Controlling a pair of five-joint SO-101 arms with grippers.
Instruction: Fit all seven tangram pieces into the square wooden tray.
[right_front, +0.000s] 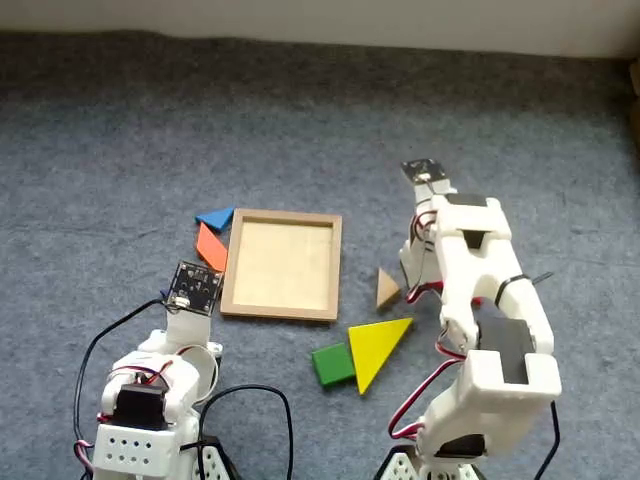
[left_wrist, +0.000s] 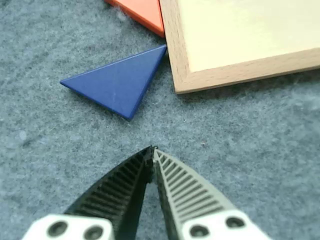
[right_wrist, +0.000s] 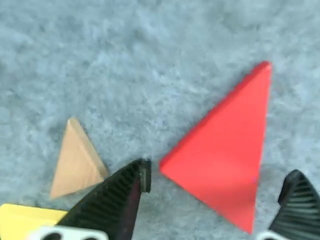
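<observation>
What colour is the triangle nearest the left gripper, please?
Dark blue triangle, best in the left wrist view.

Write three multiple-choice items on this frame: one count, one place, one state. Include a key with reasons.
1. How many pieces lie in the wooden tray?
A. none
B. two
C. seven

2. Where is the green square?
A. in the tray
B. on the carpet beside the yellow triangle
C. beyond the tray's far edge

3. What state is the left gripper in?
A. open wide
B. shut, holding nothing
C. shut on a piece

Key:
1 A, the high view shows bare wood inside the frame.
2 B, the high view shows it next to the yellow triangle, on the near side of the tray.
3 B, in the left wrist view the fingertips meet over bare carpet.
</observation>
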